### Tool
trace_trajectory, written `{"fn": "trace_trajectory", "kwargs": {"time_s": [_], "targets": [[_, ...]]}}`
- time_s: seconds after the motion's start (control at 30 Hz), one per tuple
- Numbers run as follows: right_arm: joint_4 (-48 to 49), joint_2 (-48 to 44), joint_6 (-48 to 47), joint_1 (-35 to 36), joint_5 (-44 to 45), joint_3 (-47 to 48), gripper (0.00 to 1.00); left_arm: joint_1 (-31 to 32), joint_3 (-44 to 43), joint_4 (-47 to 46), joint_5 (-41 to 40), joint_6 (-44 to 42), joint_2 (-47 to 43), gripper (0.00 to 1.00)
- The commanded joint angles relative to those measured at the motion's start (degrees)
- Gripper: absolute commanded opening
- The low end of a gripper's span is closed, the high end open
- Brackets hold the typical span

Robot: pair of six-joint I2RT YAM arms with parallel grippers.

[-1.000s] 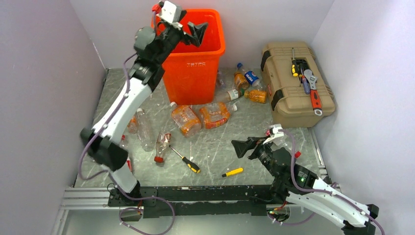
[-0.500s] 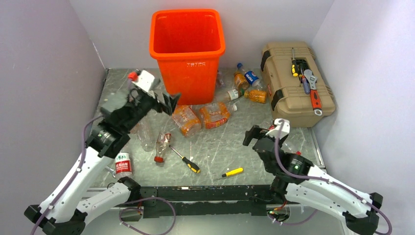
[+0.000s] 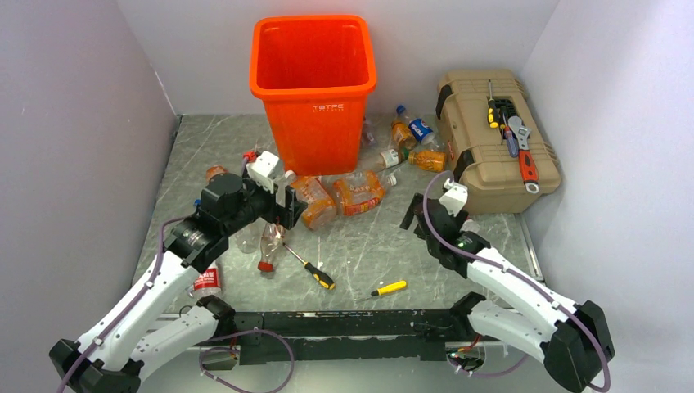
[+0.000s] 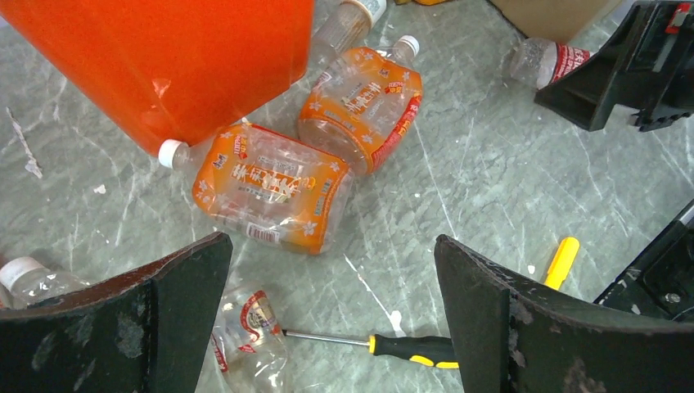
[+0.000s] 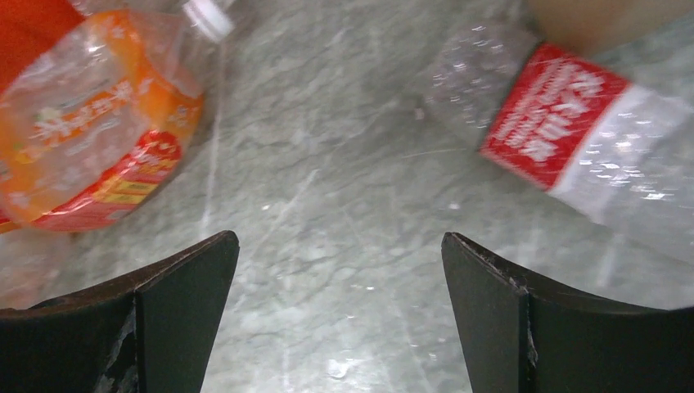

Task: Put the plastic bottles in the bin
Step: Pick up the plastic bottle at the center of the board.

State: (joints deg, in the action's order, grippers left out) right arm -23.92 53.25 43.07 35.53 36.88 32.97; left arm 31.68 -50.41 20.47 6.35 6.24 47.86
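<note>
Both released: left hand [image 4: 331, 246], right hand [image 5: 340, 237] | bin [image 3: 315, 123] white lettering illegible | red-label bottle [image 5: 556, 123] text blurred

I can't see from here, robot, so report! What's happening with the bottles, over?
Left gripper open, aimed at crushed orange bottle. Right gripper open near red-label bottle. Bin upright behind. Screwdriver lying close by.

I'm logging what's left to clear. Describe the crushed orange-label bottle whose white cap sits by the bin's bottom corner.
The bottle is thin clear plastic, crushed flat, wrapped in an orange label with white flower prints and a barcode. It lies on its side on the grey marbled table, its white cap at the foot of the orange bin. A similar crushed bottle lies right beside it; whether they touch is unclear. Nothing grips it: the left pincer is open, close by.
</note>
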Motion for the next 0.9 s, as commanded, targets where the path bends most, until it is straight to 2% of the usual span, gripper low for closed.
{"fn": "trace_trajectory", "kwargs": {"time_s": [0.0,0.07,0.2,0.3,0.57,0.87], "targets": [[17.18,0.61,2.82,-0.90,-13.70,-4.24,1.00,-0.03,-2.74,0.55,-0.05,3.33,-0.44,0.99],[25.27,4.03,6.57,-0.90,-17.55,-5.01,1.00,0.02,-1.95,-0.16,-0.79,3.41,-1.45,0.99],[34.90,13.73,14.74,-0.90,-20.74,-3.76,1.00,0.22,-0.36,-1.69,-1.54,4.01,-2.79,1.00],[45.55,18.69,21.23,-0.97,-21.79,-5.76,1.00,0.31,-0.23,-1.99,-1.44,3.89,-2.09,1.00],[49.25,34.93,34.63,-1.08,-20.82,-0.28,0.98,0.97,-0.23,-1.07,-3.94,3.35,-1.53,1.00],[52.78,44.65,39.25,-1.89,-20.12,2.69,0.79,1.54,-0.28,-0.88,-4.63,3.34,-0.84,1.00]]}}
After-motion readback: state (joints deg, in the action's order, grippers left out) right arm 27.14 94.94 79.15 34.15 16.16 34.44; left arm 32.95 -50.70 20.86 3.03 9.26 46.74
